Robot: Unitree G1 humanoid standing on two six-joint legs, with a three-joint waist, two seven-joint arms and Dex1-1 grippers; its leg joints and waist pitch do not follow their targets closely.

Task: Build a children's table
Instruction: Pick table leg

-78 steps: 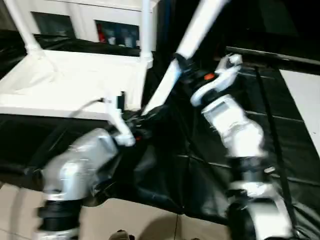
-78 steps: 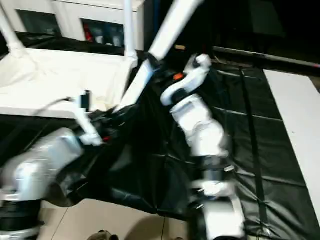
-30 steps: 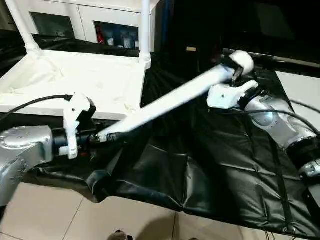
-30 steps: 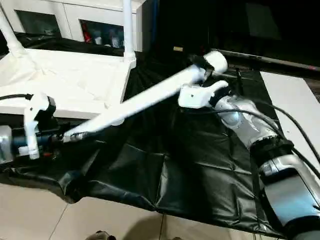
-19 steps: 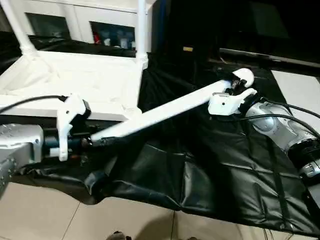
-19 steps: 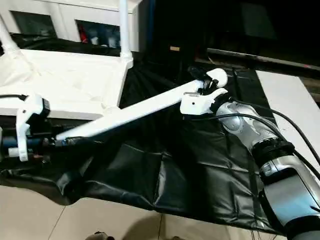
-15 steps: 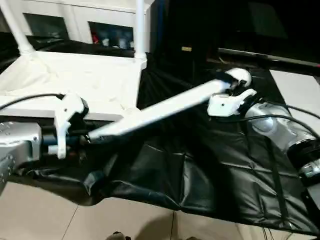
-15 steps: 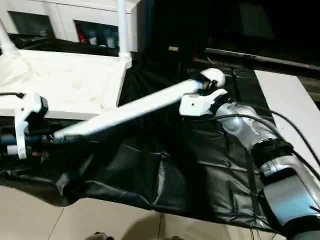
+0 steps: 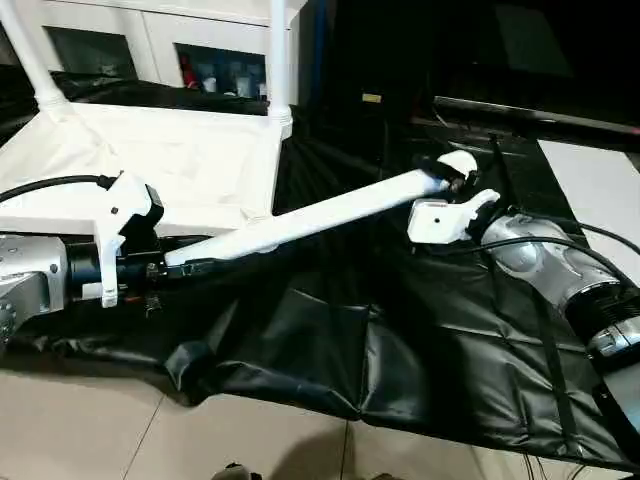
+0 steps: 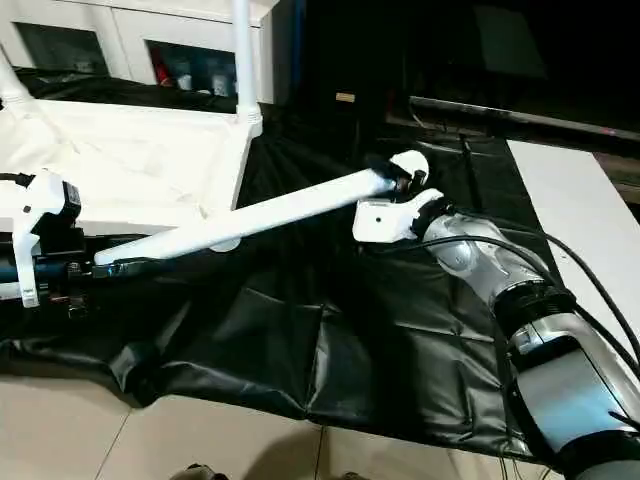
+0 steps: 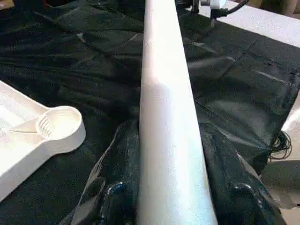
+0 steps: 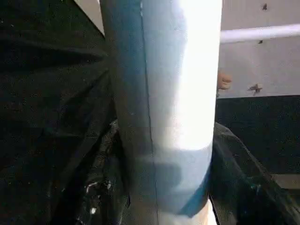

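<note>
A leg is stretching from about eight o'clock to two o'clock above the sheet, its ends sitting in the left gripper and the right gripper. The tabletop is lying upside down at ten o'clock, behind the leg's left end, on the sheet. Two legs are standing in its far corners, one at twelve o'clock, one at ten. The cabinet is standing behind the tabletop.

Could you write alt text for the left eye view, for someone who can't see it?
Two robot claws hold one long white table leg between them over a black sheet, left claw at one end, right claw at the other. Behind lies the upturned tabletop.
</note>
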